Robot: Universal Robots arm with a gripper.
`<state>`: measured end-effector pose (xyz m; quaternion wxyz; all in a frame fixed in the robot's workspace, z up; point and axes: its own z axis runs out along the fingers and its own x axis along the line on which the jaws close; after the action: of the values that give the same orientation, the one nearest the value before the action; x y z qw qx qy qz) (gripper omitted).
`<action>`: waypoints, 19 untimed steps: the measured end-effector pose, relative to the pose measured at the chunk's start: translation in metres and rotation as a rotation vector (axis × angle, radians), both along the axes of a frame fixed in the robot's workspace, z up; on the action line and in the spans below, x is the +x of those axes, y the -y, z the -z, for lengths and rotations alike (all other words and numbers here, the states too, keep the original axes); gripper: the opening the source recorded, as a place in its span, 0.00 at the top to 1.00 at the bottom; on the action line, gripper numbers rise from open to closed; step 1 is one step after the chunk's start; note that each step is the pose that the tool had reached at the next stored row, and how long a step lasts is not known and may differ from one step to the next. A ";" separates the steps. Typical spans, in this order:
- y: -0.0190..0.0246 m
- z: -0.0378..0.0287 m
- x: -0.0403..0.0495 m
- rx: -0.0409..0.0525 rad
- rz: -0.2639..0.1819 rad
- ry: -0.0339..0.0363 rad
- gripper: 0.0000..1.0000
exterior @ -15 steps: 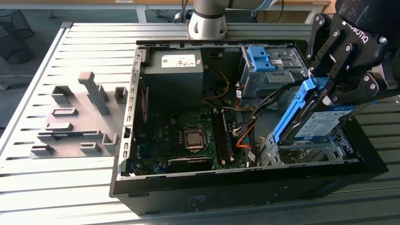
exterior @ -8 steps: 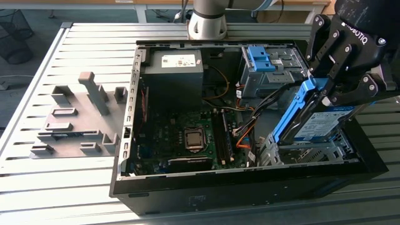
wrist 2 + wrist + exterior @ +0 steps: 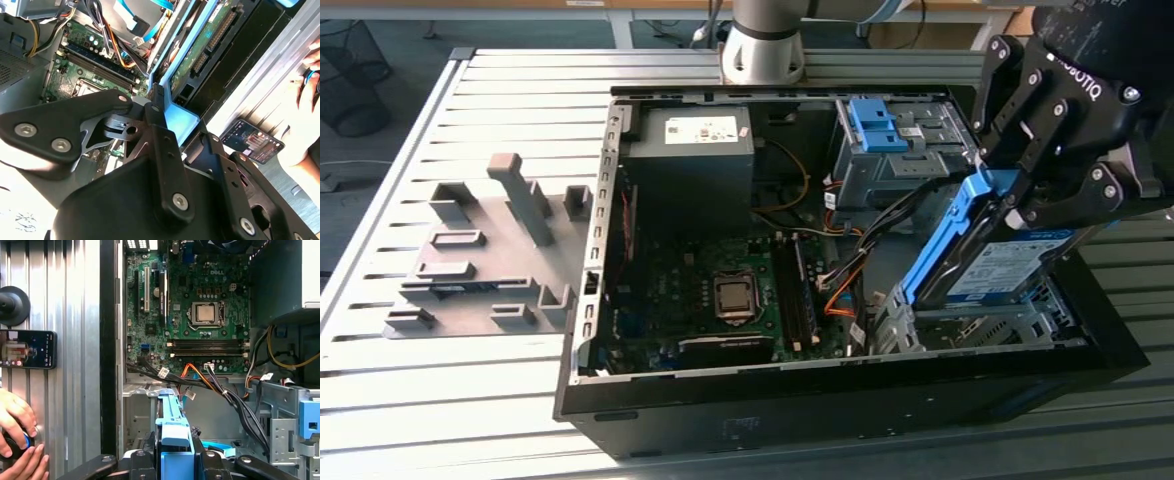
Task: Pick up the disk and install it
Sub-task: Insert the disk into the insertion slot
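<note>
My gripper (image 3: 1034, 205) is shut on the disk (image 3: 1003, 266), a silver drive with a blue-and-white label and a blue plastic frame. It holds the disk on edge and tilted, just above the empty metal drive cage (image 3: 974, 325) at the exterior view's right of the open computer case (image 3: 854, 410). In the second wrist view the disk (image 3: 200, 45) shows its green circuit-board underside, with the gripper (image 3: 182, 127) clamped on the blue frame. In the first wrist view the blue frame of the disk (image 3: 172, 430) sticks out from between the gripper (image 3: 175, 460) fingers, over the cage.
The case holds a motherboard (image 3: 720, 290), a grey power supply (image 3: 694, 150) with a white sticker, a blue clip on a grey cage (image 3: 881, 130) and loose cables (image 3: 854, 270). A grey fixture (image 3: 480, 250) lies on the slatted table. A phone (image 3: 27, 349) and a person's hands (image 3: 15, 440) are beside the case.
</note>
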<state>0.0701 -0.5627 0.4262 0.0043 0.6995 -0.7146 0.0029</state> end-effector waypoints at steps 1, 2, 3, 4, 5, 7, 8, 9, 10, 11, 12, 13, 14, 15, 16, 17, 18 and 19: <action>0.0004 0.0014 0.0000 0.0001 0.000 0.0000 0.64; 0.0008 0.0026 0.0000 0.0001 0.000 0.0000 0.64; 0.0011 0.0039 0.0000 0.0001 0.000 -0.0001 0.64; 0.0014 0.0048 0.0000 0.0000 0.000 0.0000 0.64; 0.0015 0.0052 0.0000 0.0000 0.000 -0.0001 0.64; 0.0015 0.0052 0.0000 -0.0001 0.000 -0.0001 0.64; 0.0015 0.0052 0.0000 -0.0001 0.000 -0.0001 0.64; 0.0015 0.0053 0.0000 0.0000 0.000 -0.0001 0.64; 0.0015 0.0053 0.0000 0.0000 0.000 -0.0001 0.62; 0.0015 0.0055 0.0000 -0.0002 0.000 -0.0001 0.62; 0.0015 0.0063 0.0000 0.0002 0.000 -0.0001 0.62; 0.0015 0.0075 0.0000 0.0001 0.000 0.0000 0.56; 0.0016 0.0092 0.0000 0.0001 0.000 0.0000 0.56; 0.0015 0.0110 0.0000 0.0002 0.000 0.0000 0.56; 0.0015 0.0127 0.0000 0.0001 0.000 0.0000 0.56; 0.0015 0.0146 0.0000 0.0002 0.000 0.0000 0.56; 0.0015 0.0163 0.0000 0.0001 0.000 0.0000 0.56; 0.0015 0.0183 0.0001 0.0001 0.000 -0.0001 0.56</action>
<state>0.0702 -0.5643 0.4080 0.0043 0.6995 -0.7146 0.0029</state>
